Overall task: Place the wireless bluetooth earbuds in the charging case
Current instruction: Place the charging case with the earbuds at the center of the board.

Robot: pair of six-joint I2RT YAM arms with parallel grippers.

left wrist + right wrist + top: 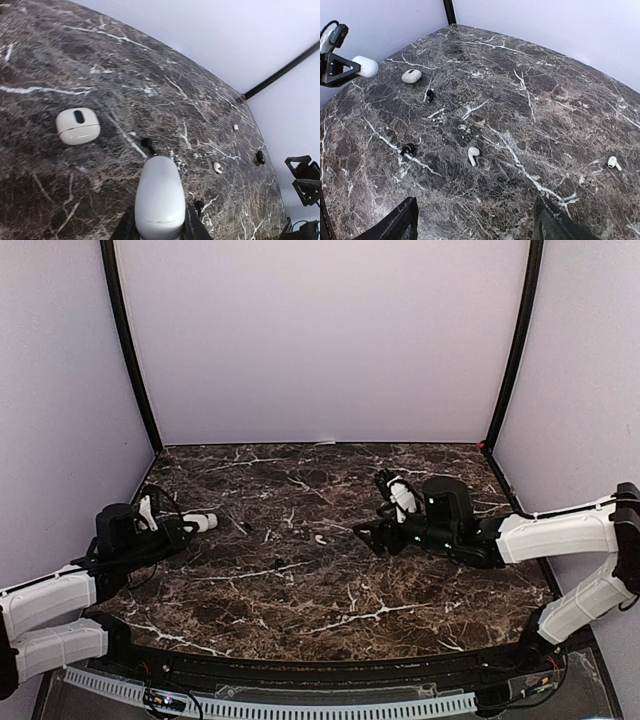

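- The near earbud (473,155) lies loose on the table (300,615). It is just ahead of the right gripper (475,205), roughly centred between its two fingers, with the stem pointing back toward it.
- The far earbud (613,162) also lies loose, farther from the right gripper and off to one side, at the right edge of its wrist view.
- The right gripper is spread wide and empty, well above the table, and touches neither earbud.
- The case (160,200), a smooth white oval, is well apart from the right gripper, across the table. The left gripper (160,231) pinches it in a narrow grip, and it looks lifted off the surface. No open lid or socket shows from here.
- A white pod (77,125) with a dark oval slot on top rests on the table, beyond the near earbud as seen from the right gripper and near the held case. I cannot tell which of the two is meant to take the earbuds.
- Small black bits (408,148) lie scattered between the right gripper and the pod, too small to identify.
- Progress, as I judge it: nothing is inserted yet, since both visible earbuds are outside any case.
- What is left is to pick up each earbud, carry it across to the case and seat it. The near earbud looks like the first pick, needing a reach down to it and a close.
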